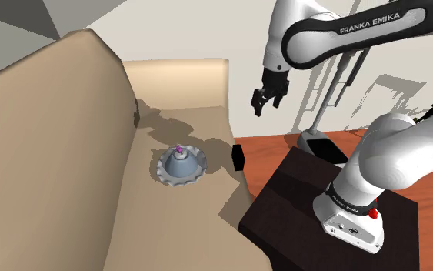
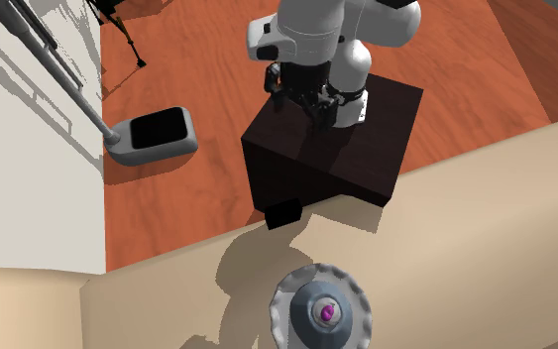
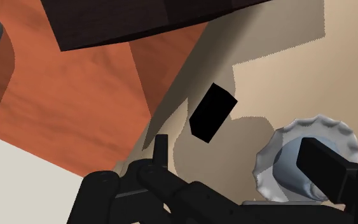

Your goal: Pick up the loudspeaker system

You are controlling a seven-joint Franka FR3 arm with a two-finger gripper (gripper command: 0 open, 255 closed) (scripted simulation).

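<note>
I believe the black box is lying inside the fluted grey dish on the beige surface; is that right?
Not quite. The black box lies on the beige surface, but beside the dish rather than inside it. It is apart from the dish and near the surface's edge, as the shoulder view shows.

I get bright, even light in all three views, and everything is sharp from edge to edge. In the shoulder view the arm (image 1: 338,35) throws hard shadows on the wall (image 1: 426,46) at upper right and across the sofa (image 1: 53,154) at centre. In the wrist view the shadow edges near the speaker (image 3: 212,111) look jagged.
</note>
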